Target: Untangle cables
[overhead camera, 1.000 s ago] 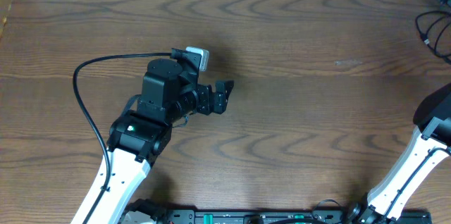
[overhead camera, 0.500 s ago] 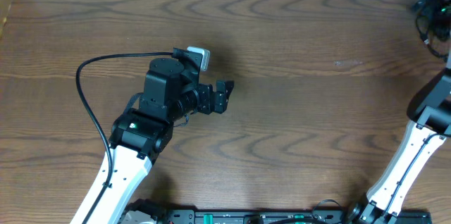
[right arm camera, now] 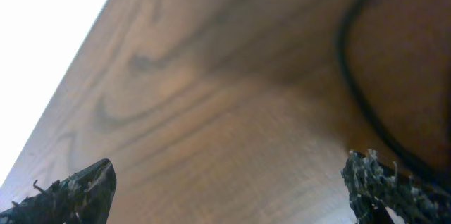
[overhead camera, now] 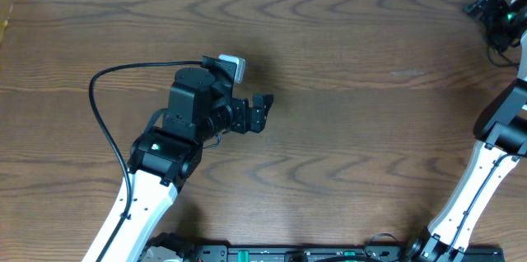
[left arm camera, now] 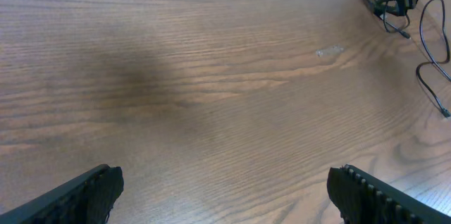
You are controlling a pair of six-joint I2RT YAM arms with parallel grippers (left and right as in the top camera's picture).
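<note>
At the far right corner of the brown wood-grain table point(overhead camera: 329, 39), thin black cables point(left arm camera: 387, 5) lie loosely tangled. At least two strands show, but the exact count is unclear. Of the two grippers, the right gripper point(overhead camera: 476, 7) hovers near them, jaws spread wide and empty. The left gripper point(overhead camera: 265, 112) sits mid-table, well apart, jaws likewise released.
</note>
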